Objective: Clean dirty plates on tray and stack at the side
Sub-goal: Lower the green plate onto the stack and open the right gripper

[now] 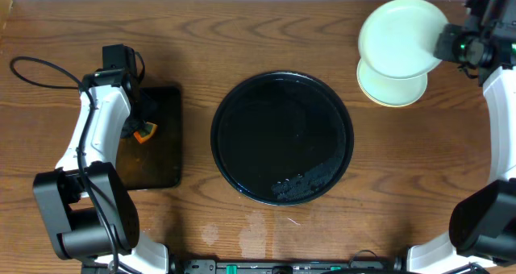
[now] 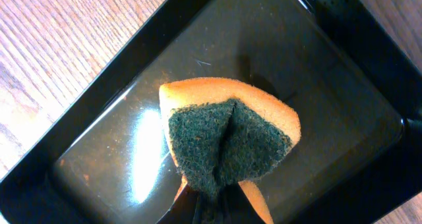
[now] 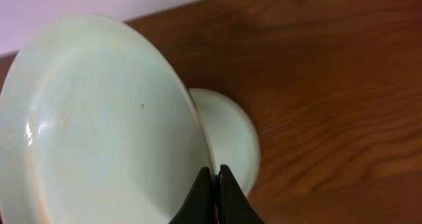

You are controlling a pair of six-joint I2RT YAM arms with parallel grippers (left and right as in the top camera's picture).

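Now right gripper point(image 3: 216, 181) pinches a mint plate point(image 3: 99, 132); left gripper point(image 2: 208, 199) seemingly clamps the sponge point(image 2: 227, 145)

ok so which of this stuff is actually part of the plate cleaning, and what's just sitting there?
Job: green plate in right tool; lower plate on the table; round tray; sponge in left tool.
Lying about: small rectangular tray.

Overhead looks straight down on the whole counter point(image 1: 266, 32). Left wrist peers close onto the sponge point(image 2: 227, 141) in the rectangular black tray point(image 1: 164, 157), which overhead shares. Right wrist sits tight against a mint-green plate point(image 3: 99, 132), probably overhead's top-right one.
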